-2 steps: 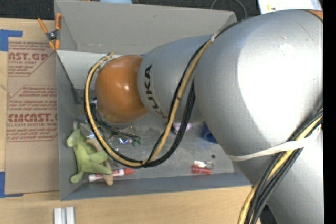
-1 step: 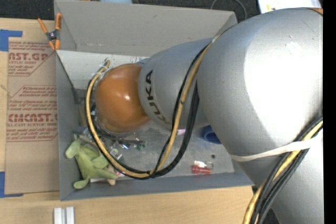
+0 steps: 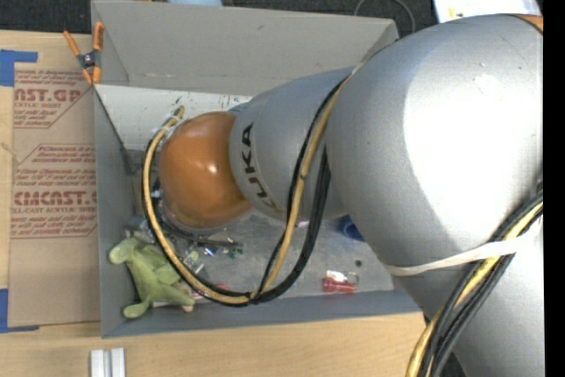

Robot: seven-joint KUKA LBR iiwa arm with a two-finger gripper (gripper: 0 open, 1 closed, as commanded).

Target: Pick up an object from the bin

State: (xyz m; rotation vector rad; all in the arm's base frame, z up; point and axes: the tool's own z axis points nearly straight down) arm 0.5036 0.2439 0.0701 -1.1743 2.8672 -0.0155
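Arm pose: the arm enters from the right and is folded steeply down into the bin, with its large grey links covering most of the bin's right half. The last link slopes down toward the left part of the bin floor and ends in the rounded orange cover at the wrist. A bundle of black and yellow cables runs along the link. It loops round the cover and sags to the floor on the near side.

Jaws: they sit below the orange cover, low over the floor close to the bin's left wall. The cover and the cables hide them, so I cannot tell whether they are open or closed, or whether they have hold of anything.

Contents, placed from the jaws:
- Green soft toy, a limp animal shape with splayed legs. It lies just beside the jaws on the side away from the arm, in the corner formed by the left and near walls. The cable loop passes over its inner edge. It is the nearest thing to the jaws, and whether they touch it cannot be seen.
- Small red thing, lying well apart from the jaws, back toward the arm's side by the near wall.
- Blue thing, on the same side and mostly hidden under the arm.
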